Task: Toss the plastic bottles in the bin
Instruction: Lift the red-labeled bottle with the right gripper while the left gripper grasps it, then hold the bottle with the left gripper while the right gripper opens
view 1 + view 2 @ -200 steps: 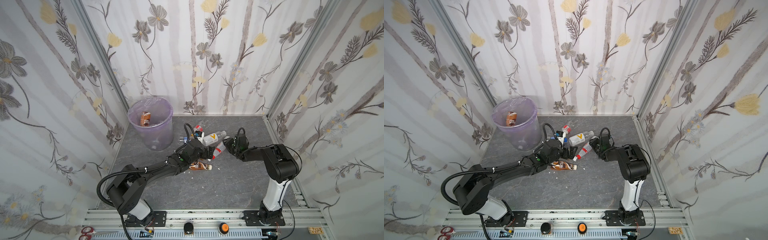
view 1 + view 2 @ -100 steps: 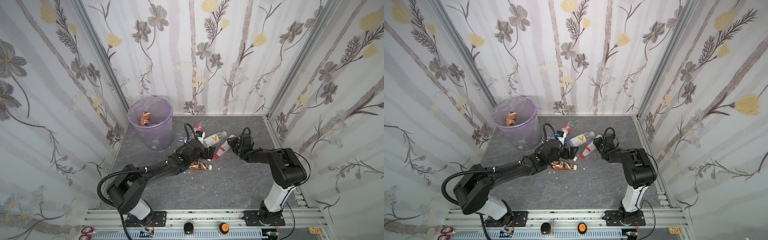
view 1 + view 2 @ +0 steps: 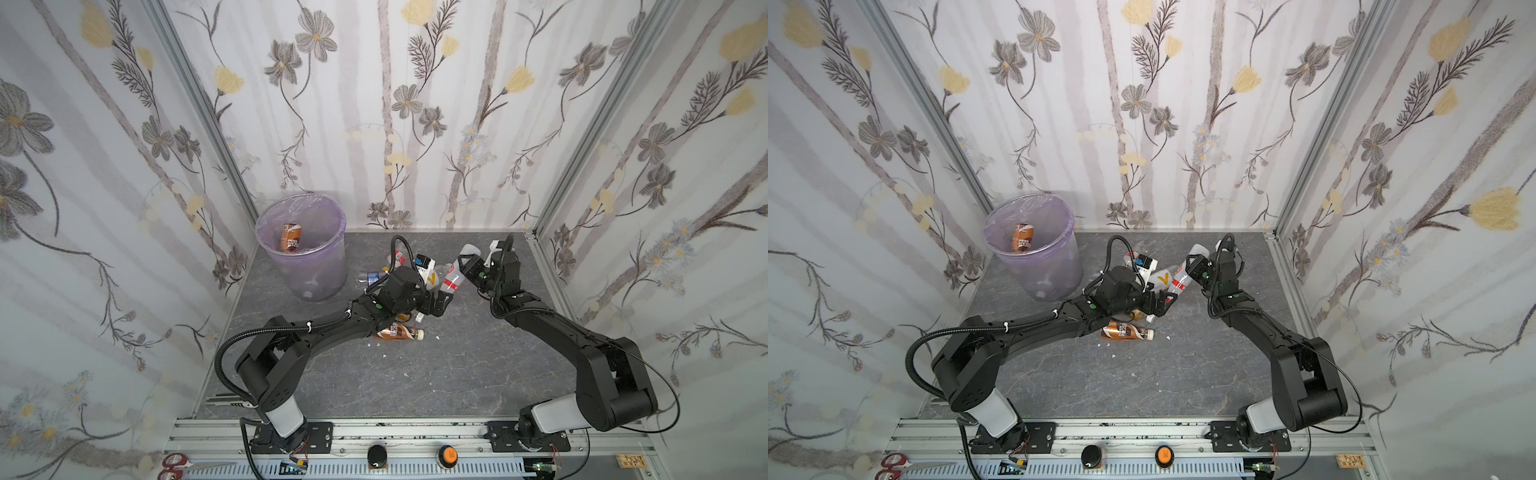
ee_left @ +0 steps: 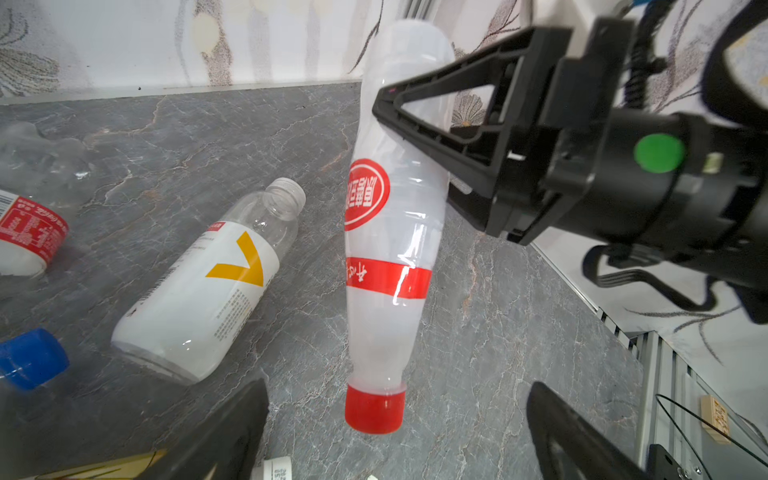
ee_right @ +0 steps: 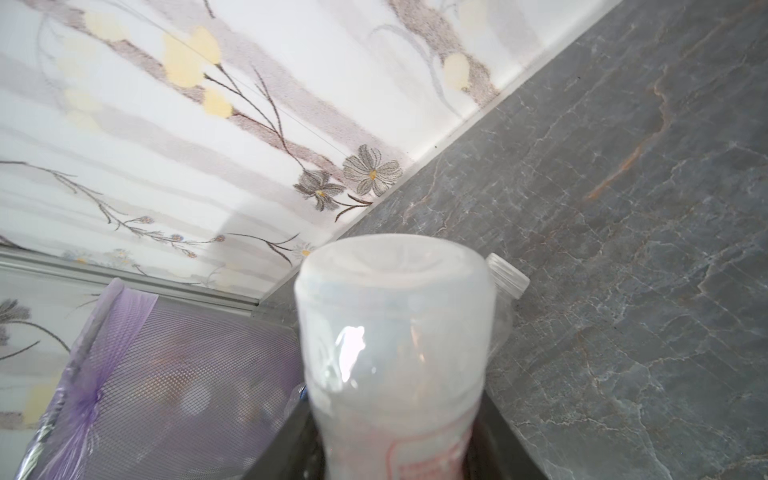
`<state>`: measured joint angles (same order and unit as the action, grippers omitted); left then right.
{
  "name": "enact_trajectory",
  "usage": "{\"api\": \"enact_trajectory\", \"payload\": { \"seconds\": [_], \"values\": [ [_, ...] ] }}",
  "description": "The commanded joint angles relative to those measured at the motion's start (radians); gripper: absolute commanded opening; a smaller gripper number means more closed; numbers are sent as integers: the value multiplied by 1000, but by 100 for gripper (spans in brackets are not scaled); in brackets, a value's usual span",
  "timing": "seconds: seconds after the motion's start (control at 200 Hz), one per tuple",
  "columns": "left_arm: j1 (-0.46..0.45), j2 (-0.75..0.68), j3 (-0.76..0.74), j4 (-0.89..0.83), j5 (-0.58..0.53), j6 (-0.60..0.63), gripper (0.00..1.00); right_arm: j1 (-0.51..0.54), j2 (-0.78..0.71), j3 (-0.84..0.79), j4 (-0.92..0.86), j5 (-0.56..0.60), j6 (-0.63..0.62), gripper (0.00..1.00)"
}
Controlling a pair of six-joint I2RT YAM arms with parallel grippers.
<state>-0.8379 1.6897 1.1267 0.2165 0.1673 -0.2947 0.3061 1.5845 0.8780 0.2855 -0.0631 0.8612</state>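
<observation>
My right gripper (image 3: pixel 468 266) (image 5: pixel 395 415) is shut on a frosted bottle with a red label (image 3: pixel 452 281) (image 4: pixel 386 232) (image 5: pixel 395 332). It holds the bottle off the floor, base up and red cap (image 4: pixel 374 409) down. My left gripper (image 3: pixel 436 305) (image 4: pixel 399 440) stands open just below that cap with nothing in it. Several other plastic bottles lie in a heap on the floor, among them a white-labelled one with a yellow V (image 4: pixel 199 291) and a brown one (image 3: pixel 397 332) (image 3: pixel 1125 331). The purple bin (image 3: pixel 320 274) (image 3: pixel 1054 274) (image 5: pixel 166 374) stands at the back left with a brown bottle (image 3: pixel 291 237) inside.
A blue-capped bottle (image 4: pixel 31 359) and a red-labelled bottle (image 4: pixel 29 241) lie beside the V bottle. Flowered walls close in the back and both sides. Scissors (image 3: pixel 174 463) lie on the front rail, left of two buttons. Small white scraps dot the grey floor.
My right gripper has closed on the red-labelled bottle and lifted it off the floor, pulling back to the right. The left arm has moved right, towards the held bottle.
</observation>
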Motion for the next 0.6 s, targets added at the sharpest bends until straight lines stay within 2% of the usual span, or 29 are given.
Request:
{"api": "enact_trajectory", "payload": {
  "seconds": [0.0, 0.21, 0.45, 0.594],
  "values": [
    [0, 12, 31, -22, -11, 37, 100, 19, -58, 18, -50, 26, -66, 47],
    [1, 43, 91, -22, -2, 40, 99, 55, -130, 16, -69, 11, -79, 47],
    [-1, 81, 131, -22, 17, 27, 86, 82, -150, 10, -48, -5, -68, 47],
    [0, 69, 128, -22, -12, 19, 69, 90, -149, 9, -39, -8, -64, 47]
  ]
}}
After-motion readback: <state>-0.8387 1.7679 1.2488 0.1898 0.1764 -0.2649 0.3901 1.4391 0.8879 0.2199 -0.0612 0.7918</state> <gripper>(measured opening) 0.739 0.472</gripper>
